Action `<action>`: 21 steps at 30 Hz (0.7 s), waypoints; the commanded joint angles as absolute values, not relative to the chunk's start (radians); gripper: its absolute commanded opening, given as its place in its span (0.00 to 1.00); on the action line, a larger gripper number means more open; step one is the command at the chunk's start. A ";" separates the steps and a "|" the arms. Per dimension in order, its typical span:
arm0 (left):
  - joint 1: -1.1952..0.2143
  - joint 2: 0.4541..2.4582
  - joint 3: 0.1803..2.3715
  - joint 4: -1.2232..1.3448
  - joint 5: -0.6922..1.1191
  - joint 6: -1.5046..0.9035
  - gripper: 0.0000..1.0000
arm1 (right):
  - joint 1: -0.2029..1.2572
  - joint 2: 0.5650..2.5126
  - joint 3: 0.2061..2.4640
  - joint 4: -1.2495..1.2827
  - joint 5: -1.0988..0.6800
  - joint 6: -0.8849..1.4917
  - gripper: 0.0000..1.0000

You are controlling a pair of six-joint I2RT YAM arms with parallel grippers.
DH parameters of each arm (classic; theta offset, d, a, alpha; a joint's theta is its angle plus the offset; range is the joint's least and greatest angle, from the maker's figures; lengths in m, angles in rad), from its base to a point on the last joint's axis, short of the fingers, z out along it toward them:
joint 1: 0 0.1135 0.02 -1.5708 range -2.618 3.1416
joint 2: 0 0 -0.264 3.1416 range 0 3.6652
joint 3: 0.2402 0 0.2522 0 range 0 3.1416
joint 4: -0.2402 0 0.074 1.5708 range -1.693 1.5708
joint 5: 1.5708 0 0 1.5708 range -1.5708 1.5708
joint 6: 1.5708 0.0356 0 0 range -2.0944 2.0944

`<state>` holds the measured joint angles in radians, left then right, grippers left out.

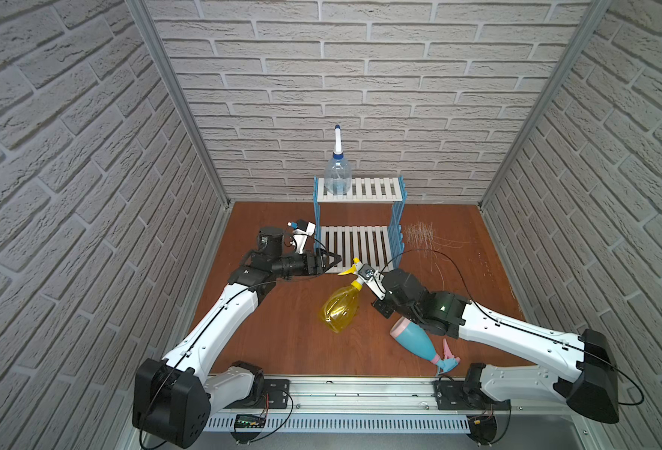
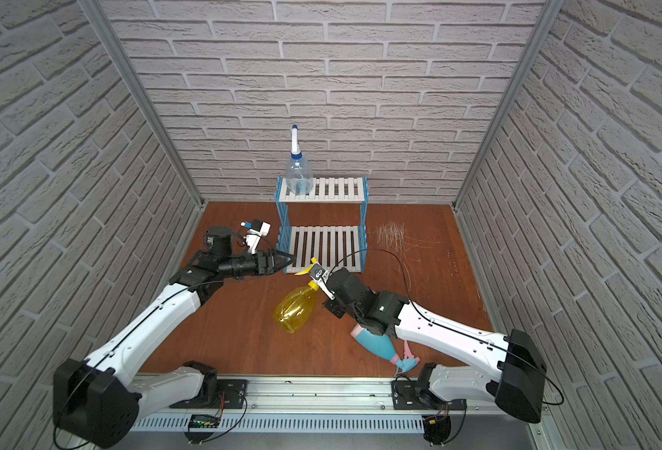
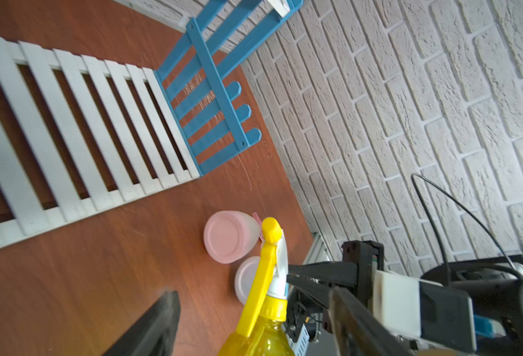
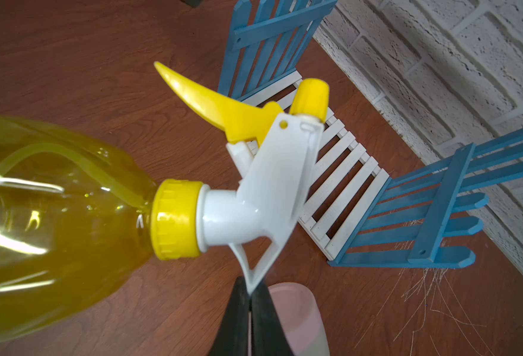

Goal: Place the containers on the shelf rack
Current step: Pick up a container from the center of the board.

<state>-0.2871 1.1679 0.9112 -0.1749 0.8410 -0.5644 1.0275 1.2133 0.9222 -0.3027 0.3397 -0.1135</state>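
Right fingers (image 4: 234,319) clamp white sprayer (image 4: 269,185) of transparent yellow bottle (image 4: 54,222) | left fingers (image 3: 152,326) apart

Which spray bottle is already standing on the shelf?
The clear bottle, upright on the rack's top shelf. The right gripper holds the yellow bottle; the light blue bottle lies on the table.

This was a robotics lab test cell, a staged booth rather than a real room. Brick-pattern wall panels (image 1: 360,78) closed three sides, framed by bare aluminium corner posts (image 1: 183,117) over a wood-grain board floor (image 1: 282,331). The left arm (image 1: 220,315) and the right arm (image 1: 516,331) were bolted to an aluminium rail (image 1: 360,389), fronted by a slotted cable duct (image 1: 341,424) and an exposed circuit board (image 1: 249,422).
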 commanded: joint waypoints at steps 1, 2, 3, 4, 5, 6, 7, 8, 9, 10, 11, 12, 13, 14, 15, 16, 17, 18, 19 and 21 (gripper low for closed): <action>-0.319 1.191 0.947 -0.187 0.949 -0.508 0.74 | 1.023 1.186 0.924 -0.237 0.326 -0.136 0.03; -0.327 1.193 0.951 -0.192 0.958 -0.500 0.74 | 1.023 1.187 0.929 -0.240 0.327 -0.136 0.03; -0.335 1.196 0.958 -0.210 0.963 -0.485 0.73 | 1.023 1.189 0.930 -0.242 0.327 -0.138 0.03; -0.341 1.203 0.964 -0.235 0.967 -0.463 0.73 | 1.024 1.189 0.932 -0.243 0.328 -0.140 0.03; -0.345 1.211 0.971 -0.263 0.970 -0.443 0.72 | 1.024 1.189 0.934 -0.241 0.328 -0.141 0.03; -0.347 1.217 0.973 -0.285 0.970 -0.429 0.71 | 1.024 1.188 0.934 -0.240 0.328 -0.141 0.03; -0.348 1.223 0.971 -0.292 0.973 -0.424 0.69 | 1.023 1.187 0.934 -0.237 0.326 -0.142 0.03; -0.350 1.228 0.966 -0.290 0.976 -0.425 0.68 | 1.023 1.187 0.935 -0.235 0.324 -0.144 0.03; -0.351 1.232 0.963 -0.288 0.978 -0.427 0.66 | 1.023 1.185 0.937 -0.233 0.323 -0.147 0.03; -0.353 1.234 0.962 -0.287 0.979 -0.427 0.64 | 1.023 1.185 0.937 -0.233 0.322 -0.147 0.03; -0.352 1.235 0.963 -0.285 0.979 -0.426 0.63 | 1.023 1.186 0.939 -0.234 0.322 -0.148 0.03; -0.352 1.235 0.962 -0.286 0.977 -0.424 0.62 | 1.023 1.186 0.940 -0.233 0.321 -0.148 0.03; -0.353 1.235 0.962 -0.286 0.975 -0.425 0.62 | 1.024 1.185 0.940 -0.233 0.321 -0.149 0.03; -0.353 1.237 0.960 -0.285 0.973 -0.424 0.61 | 1.023 1.185 0.941 -0.233 0.318 -0.148 0.03; -0.353 1.240 0.958 -0.284 0.971 -0.425 0.60 | 1.023 1.184 0.940 -0.234 0.317 -0.149 0.03; -0.353 1.243 0.956 -0.283 0.966 -0.426 0.60 | 1.023 1.183 0.940 -0.234 0.316 -0.148 0.03; -0.351 1.248 0.954 -0.289 0.954 -0.425 0.61 | 1.023 1.183 0.939 -0.233 0.313 -0.148 0.03; -0.348 1.250 0.953 -0.295 0.946 -0.424 0.61 | 1.023 1.181 0.938 -0.233 0.312 -0.148 0.03; -0.347 1.253 0.951 -0.291 0.948 -0.424 0.61 | 1.023 1.179 0.937 -0.232 0.310 -0.148 0.03; -0.347 1.255 0.953 -0.280 0.962 -0.426 0.57 | 1.023 1.179 0.938 -0.234 0.310 -0.151 0.03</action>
